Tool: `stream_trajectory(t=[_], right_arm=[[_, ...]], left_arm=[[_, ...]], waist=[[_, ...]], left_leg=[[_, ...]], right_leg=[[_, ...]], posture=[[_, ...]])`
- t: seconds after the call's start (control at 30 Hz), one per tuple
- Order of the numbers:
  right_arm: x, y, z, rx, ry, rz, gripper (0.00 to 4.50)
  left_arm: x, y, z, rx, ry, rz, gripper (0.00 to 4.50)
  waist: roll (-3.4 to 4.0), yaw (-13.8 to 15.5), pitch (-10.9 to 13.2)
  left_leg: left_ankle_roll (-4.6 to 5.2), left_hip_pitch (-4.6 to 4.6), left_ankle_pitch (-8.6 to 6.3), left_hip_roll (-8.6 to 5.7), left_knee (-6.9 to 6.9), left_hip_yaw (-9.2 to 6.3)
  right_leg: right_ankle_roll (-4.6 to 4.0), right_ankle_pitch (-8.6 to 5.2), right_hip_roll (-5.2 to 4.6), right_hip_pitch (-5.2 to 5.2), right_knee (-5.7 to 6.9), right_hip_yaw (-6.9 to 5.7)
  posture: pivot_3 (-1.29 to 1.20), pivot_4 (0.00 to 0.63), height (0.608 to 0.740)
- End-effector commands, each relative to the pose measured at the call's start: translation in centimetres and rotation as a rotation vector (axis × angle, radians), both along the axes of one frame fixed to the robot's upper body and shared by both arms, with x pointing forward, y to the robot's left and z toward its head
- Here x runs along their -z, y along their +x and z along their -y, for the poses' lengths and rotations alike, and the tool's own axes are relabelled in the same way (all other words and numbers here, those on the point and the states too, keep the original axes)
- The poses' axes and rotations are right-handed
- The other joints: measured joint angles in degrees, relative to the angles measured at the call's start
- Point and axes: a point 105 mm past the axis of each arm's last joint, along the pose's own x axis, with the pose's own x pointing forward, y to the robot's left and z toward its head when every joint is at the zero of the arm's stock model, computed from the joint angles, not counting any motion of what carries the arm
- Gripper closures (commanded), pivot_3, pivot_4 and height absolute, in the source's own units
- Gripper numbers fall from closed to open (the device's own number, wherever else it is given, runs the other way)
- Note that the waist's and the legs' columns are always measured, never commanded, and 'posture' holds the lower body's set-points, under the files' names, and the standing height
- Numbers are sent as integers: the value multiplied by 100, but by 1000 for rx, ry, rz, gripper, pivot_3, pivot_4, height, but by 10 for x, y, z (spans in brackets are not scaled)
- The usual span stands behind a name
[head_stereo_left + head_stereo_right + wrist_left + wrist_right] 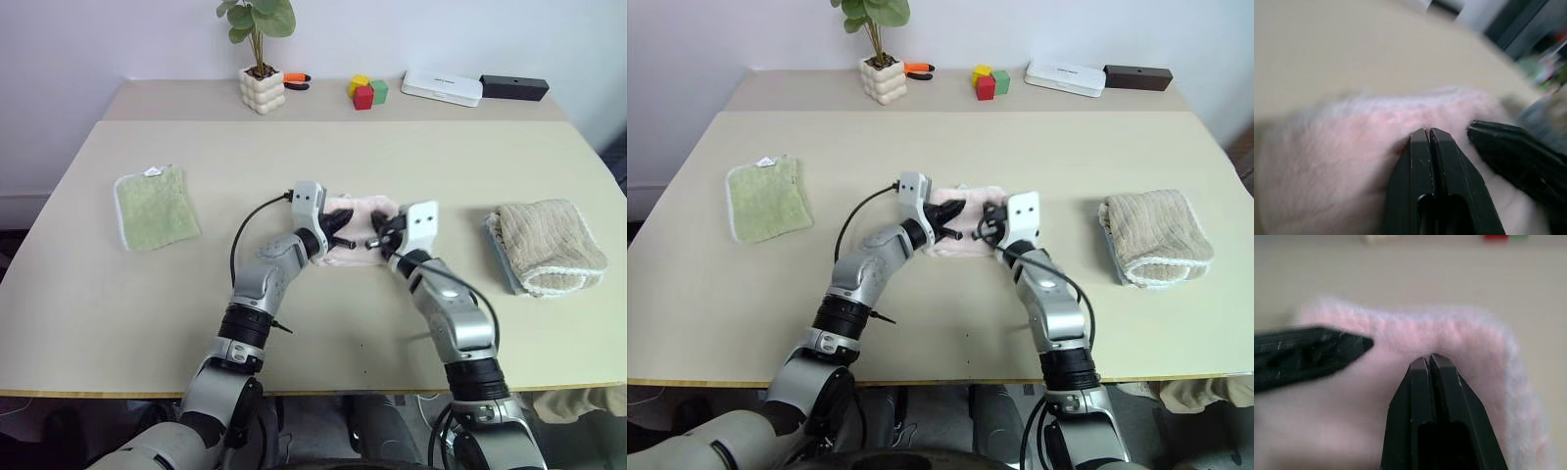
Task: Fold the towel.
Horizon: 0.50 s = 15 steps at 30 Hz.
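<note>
the towel (358, 210), pale pink and fluffy, lies bunched into a small folded pad at the middle of the table (323, 157). the left gripper (1428, 133) and the right gripper (1427, 360) rest on top of it, tips close together, each with its fingers pressed together and holding nothing. a green cloth (155, 206) lies well to the left, a beige ribbed towel (549, 245) well to the right.

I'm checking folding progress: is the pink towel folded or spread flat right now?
Folded, it seems: the towel lies as a small thick bundle on the table. Both shut grippers, left and right, press on it.
</note>
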Motion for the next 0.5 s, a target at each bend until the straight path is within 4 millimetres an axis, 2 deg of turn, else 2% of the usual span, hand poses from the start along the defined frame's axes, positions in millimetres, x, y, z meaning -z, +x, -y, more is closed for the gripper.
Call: stream_trajectory(t=[0.03, 0.17, 0.2, 0.23, 0.27, 0.33, 0.5], right_arm=[[9, 0, 9, 44, -39, -3, 4432], [5, -2, 20, 40, -60, 21, 4432], [2, -3, 21, 32, -37, 26, 4481], [-1, -2, 23, 29, -20, 27, 4232], [-3, -2, 25, 30, -7, 31, 3934], [-14, 3, 36, 81, -7, 66, 3187], [-38, 7, 58, 135, -23, 137, 626]], left_arm=[[4, -1, -3, 1, 30, 16, 4459], [6, 0, -15, -24, 17, 8, 4459], [5, -1, -16, -16, 17, 16, 4224], [2, -2, -16, -2, -1, 19, 3888], [-1, -3, -17, 8, -25, 20, 3542], [-14, -6, -17, 42, -54, 60, 2572], [-32, -2, -38, 1, -58, 103, 34]], waist=[[2, 5, -7], [4, 10, -9], [4, 8, -9], [4, 7, -9], [4, 7, -9], [4, 5, -9], [5, -10, -8]], left_leg=[[0, 5, 0, 0, 1, -1], [0, 11, 0, 0, 3, -1], [0, 11, 0, 0, 3, -1], [0, 11, 0, 0, 3, -1], [0, 12, 0, 0, 3, -1], [0, 11, 0, 0, 3, -1], [0, 11, 0, 0, 4, -1]], right_leg=[[0, 0, 0, 7, 0, -1], [0, 0, 0, 16, 0, -1], [0, 0, -1, 17, 0, 0], [0, 0, -1, 17, 0, 0], [0, 0, 0, 17, 0, 0], [0, 0, 0, 17, 0, 0], [0, 0, -1, 15, 2, 0]], posture=[[0, 150, 740], [0, 150, 740], [0, 150, 740], [0, 150, 740], [0, 150, 740], [0, 150, 740], [0, 150, 740]])
